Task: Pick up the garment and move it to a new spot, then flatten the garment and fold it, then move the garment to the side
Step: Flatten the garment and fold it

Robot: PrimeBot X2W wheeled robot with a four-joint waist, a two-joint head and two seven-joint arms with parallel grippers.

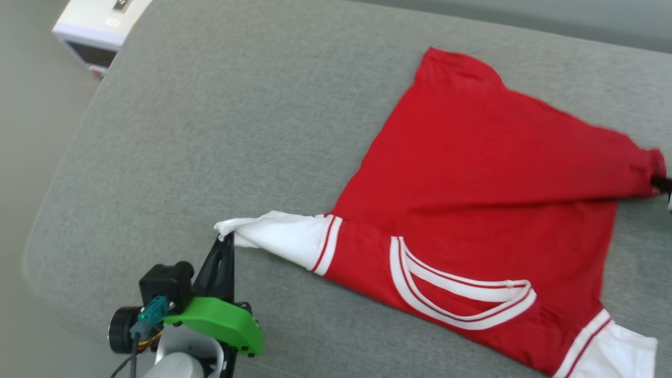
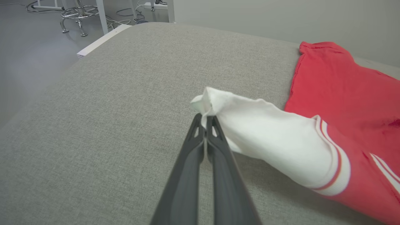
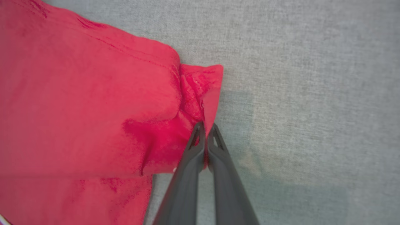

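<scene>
The garment (image 1: 472, 173), a red jersey shirt with white short sleeves and red-white striped trim, lies spread on a wide grey woven fabric surface (image 1: 210, 131). In our head view it is on the right half of this surface, with the striped neckline (image 1: 462, 296) facing up near the lower edge. Our left gripper (image 2: 205, 120) is clenched on the tip of one white sleeve (image 2: 265, 134): the two long dark fingers are pressed together and the cloth bunches out above their tips. This sleeve is drawn out to the left, away from the red body, and a shadow shows under it. Our right gripper (image 3: 206, 128) is clenched as well, grasping a red corner of the garment at the far right side, where the cloth wrinkles around the fingertips. The second white sleeve (image 1: 619, 349) lies flat at the lower right corner of the head view. A white box-shaped device (image 1: 100, 26) stands beyond the upper left corner of the surface.
</scene>
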